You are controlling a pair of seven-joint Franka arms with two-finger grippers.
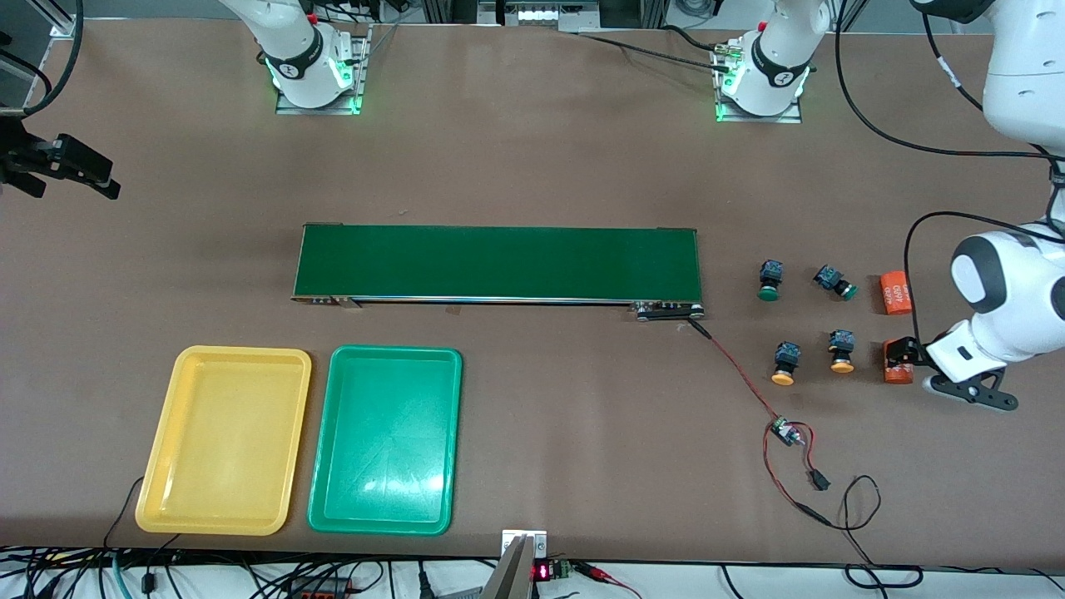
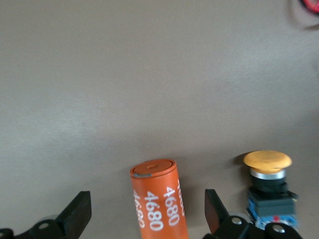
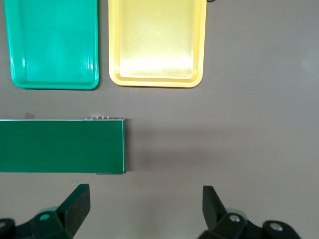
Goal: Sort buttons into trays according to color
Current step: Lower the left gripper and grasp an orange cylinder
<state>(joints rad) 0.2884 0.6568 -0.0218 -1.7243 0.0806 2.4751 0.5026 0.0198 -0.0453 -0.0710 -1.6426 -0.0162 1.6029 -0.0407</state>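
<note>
Four buttons lie toward the left arm's end of the table. Two have green caps (image 1: 769, 280) (image 1: 834, 283). The two with yellow-orange caps (image 1: 784, 363) (image 1: 841, 352) lie nearer the front camera. My left gripper (image 1: 903, 353) (image 2: 148, 209) is low and open. It straddles an orange cylinder (image 2: 159, 199), not a button, and a yellow-capped button (image 2: 268, 174) sits just outside one finger. The yellow tray (image 1: 241, 351) and green tray (image 1: 395, 350) lie side by side, empty, near the front edge. My right gripper (image 1: 104, 179) (image 3: 146, 204) hangs open and empty over bare table at the right arm's end.
A long dark-green conveyor belt (image 1: 499, 262) lies mid-table, farther from the front camera than the trays. A second orange cylinder (image 1: 894, 293) lies beside the green-capped buttons. Red and black wires with a small board (image 1: 782, 433) trail from the belt's end toward the front edge.
</note>
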